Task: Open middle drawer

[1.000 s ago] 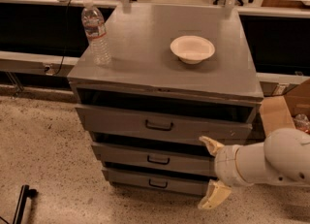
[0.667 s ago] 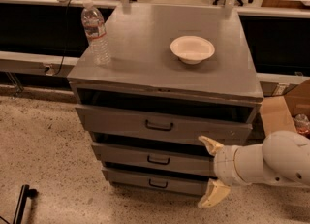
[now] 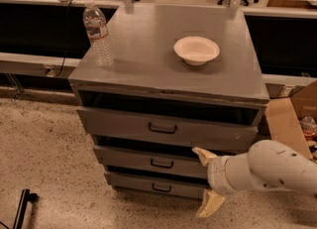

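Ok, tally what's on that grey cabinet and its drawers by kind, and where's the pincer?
3 drawers: top drawer, middle drawer, bottom drawer
1 water bottle
1 bowl
1 pincer, open, low on the right, just in front of the middle and bottom drawers
Total: 6

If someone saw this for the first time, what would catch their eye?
The white robot arm at lower right, its gripper open at the right end of the middle drawer of a grey cabinet. On top sit a white bowl and, at the left edge, a water bottle.
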`<state>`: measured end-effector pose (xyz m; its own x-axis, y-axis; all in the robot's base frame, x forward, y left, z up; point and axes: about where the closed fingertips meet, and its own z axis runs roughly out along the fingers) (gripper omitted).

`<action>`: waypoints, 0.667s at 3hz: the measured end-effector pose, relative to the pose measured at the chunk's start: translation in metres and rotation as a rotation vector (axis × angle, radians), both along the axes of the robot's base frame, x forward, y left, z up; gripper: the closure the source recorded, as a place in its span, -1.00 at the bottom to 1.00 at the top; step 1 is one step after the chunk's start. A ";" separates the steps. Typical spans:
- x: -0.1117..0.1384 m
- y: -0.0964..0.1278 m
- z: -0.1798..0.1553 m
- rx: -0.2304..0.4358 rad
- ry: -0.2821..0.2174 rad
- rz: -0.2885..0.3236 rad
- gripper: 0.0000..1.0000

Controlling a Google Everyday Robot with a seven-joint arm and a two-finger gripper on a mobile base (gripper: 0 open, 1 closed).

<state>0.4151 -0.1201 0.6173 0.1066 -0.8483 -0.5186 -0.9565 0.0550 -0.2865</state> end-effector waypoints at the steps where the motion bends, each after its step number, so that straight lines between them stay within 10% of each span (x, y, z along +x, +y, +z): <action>1: 0.006 0.005 -0.061 -0.012 -0.006 0.020 -1.00; 2: 0.022 0.004 -0.115 -0.017 -0.005 0.007 -1.00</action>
<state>0.4368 -0.1165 0.5025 0.1155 -0.8560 -0.5039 -0.9554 0.0431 -0.2923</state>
